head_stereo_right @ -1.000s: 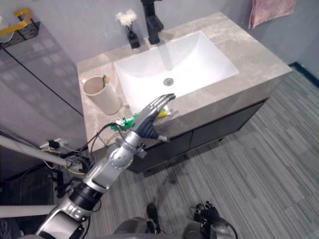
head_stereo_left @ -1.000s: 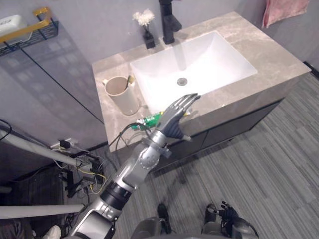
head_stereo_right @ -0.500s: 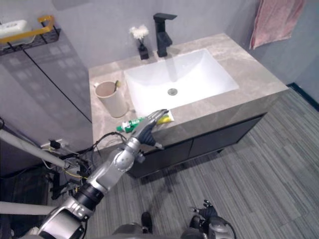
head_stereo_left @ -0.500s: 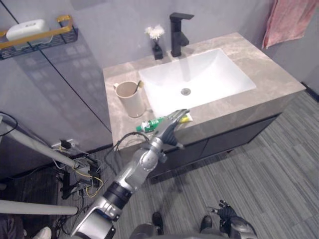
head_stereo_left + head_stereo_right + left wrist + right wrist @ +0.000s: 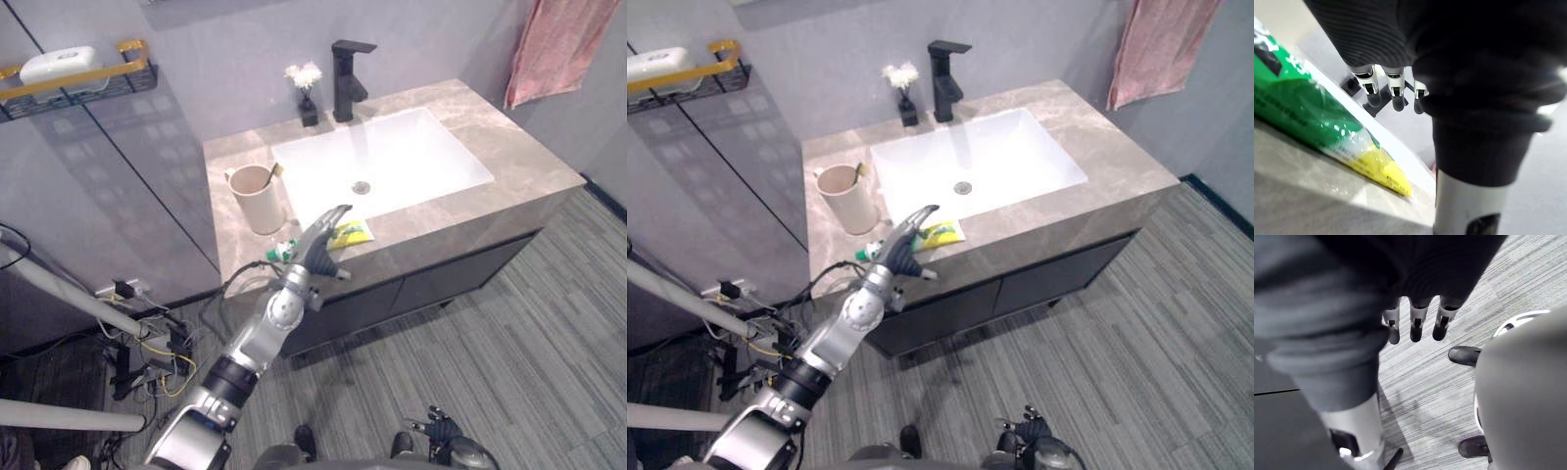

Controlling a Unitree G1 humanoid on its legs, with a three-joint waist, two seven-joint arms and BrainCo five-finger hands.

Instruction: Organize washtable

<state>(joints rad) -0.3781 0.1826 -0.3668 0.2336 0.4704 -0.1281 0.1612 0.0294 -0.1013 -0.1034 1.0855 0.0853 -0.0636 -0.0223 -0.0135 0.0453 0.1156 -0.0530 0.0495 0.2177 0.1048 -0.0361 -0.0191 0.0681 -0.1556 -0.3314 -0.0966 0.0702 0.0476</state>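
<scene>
One left hand (image 5: pixel 320 247), now nearer toothpaste (image 5: pixel 354 233)

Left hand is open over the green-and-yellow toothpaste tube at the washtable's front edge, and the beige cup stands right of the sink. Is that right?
Not quite: the beige cup stands left of the sink, as the left eye view shows. The rest holds: the left hand is open over the green-and-yellow toothpaste tube at the washtable's front edge.
</scene>
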